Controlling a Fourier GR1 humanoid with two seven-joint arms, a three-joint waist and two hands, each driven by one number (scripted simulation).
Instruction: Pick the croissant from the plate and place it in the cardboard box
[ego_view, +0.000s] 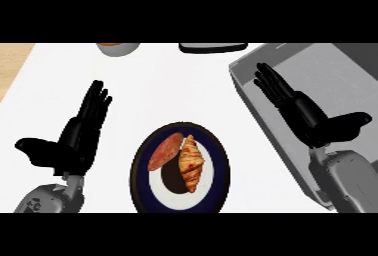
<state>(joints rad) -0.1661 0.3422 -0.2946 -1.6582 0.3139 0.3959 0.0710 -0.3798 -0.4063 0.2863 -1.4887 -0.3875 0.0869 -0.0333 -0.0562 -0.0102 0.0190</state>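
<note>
At the far left I see a strip of wood-coloured surface (13, 62) beyond the edge of the white desk (170, 85). Next in comes my left hand (74, 137). It is wide open, with the fingers straight and pointing away from me and the thumb stuck out to the left. It holds nothing and sits well apart from the plate.

Up at the far edge of the desk there is a pale bowl (118, 48), cut off by the top of my view. Right of it is a flat dark object (212, 48) that I cannot identify.

In the middle, close to me, sits the round plate (221, 175), dark blue at the rim and white inside. A reddish-brown piece of food (166, 151) lies on its left half. The croissant (192, 162) is just beside that and touching it, lying lengthwise on the plate, golden and ridged. Neither hand touches it.

To the right is the box (343, 70). It reads grey from here and is open at the top, with its near wall running diagonally just beside the plate. My right hand (306, 112) shows over the box, spread wide and empty. Its fingers are straight and point up and to the left, and its thumb is out to the right.
</note>
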